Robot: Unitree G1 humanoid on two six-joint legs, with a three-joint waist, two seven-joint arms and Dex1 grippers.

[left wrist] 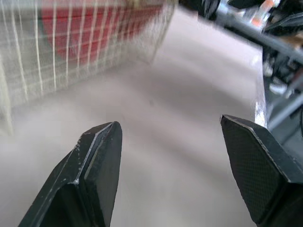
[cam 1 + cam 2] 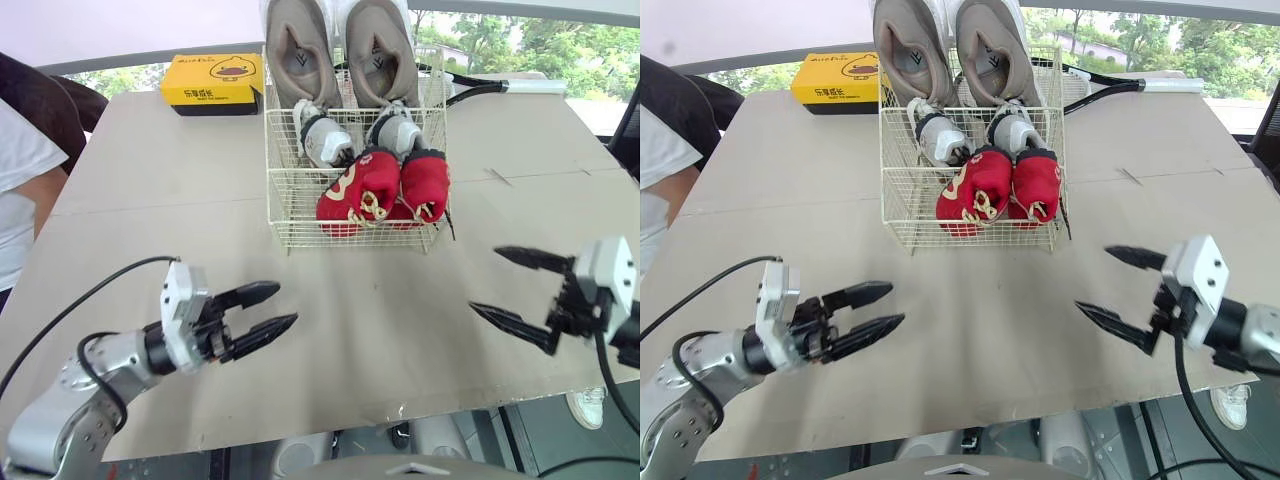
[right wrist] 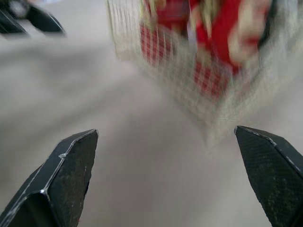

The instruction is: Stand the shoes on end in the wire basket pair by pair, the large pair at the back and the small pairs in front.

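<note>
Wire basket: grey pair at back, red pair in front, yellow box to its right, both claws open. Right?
No: the yellow box lies left of the wire basket, per the left eye view. The rest holds: grey pair at back, red pair in front, left claw and right claw open.

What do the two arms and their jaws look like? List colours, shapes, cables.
Left arm: silver-grey segments, a white block at the wrist, two black tapered pointed jaws, a black cable looping alongside. Right arm: the same white block and black pointed jaws, a black cable below.
</note>
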